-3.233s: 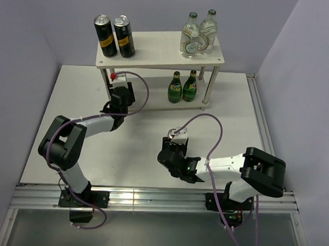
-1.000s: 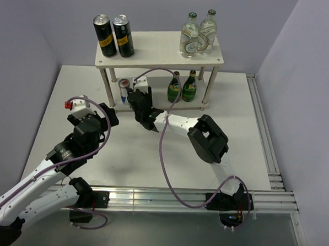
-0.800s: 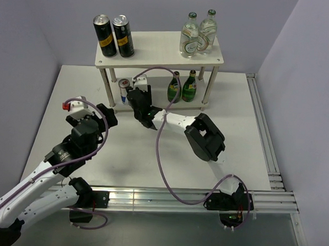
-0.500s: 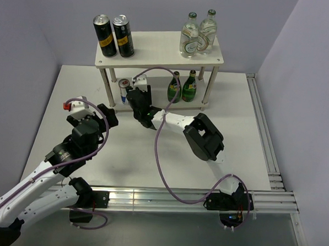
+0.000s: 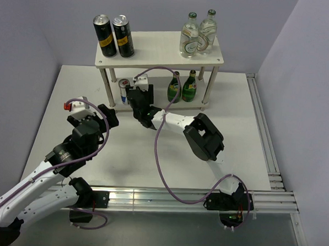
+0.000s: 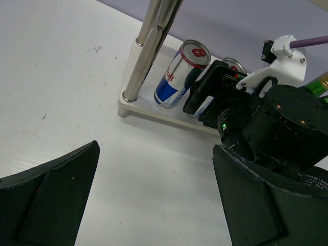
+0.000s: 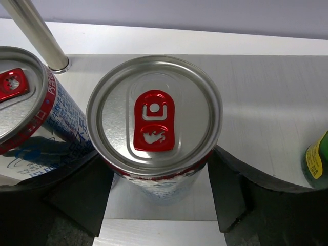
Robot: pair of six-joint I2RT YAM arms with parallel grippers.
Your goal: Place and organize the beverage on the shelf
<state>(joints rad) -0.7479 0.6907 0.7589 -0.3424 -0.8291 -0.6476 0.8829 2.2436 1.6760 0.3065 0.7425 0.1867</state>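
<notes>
The pale shelf (image 5: 157, 51) carries two black cans (image 5: 114, 36) and two clear bottles (image 5: 198, 34) on top, and two green bottles (image 5: 183, 87) on its lower board. One silver red-topped can (image 5: 124, 88) stands lower left. A second silver can (image 7: 154, 123) stands upright beside it between the fingers of my right gripper (image 7: 159, 171), which is open with a narrow gap on each side. The neighbouring can (image 7: 25, 118) nearly touches the left finger. My left gripper (image 5: 93, 115) hangs open and empty over the table, left of the shelf.
A metal shelf leg (image 7: 36, 36) rises just behind the left can. A green bottle (image 7: 316, 159) stands right of my right gripper. In the left wrist view the first can (image 6: 179, 72) stands next to the right gripper's black body (image 6: 210, 95).
The right gripper's jaws have spread away from the can on the lower board. Earlier the left arm drew back from the shelf and the right arm came up to it.
</notes>
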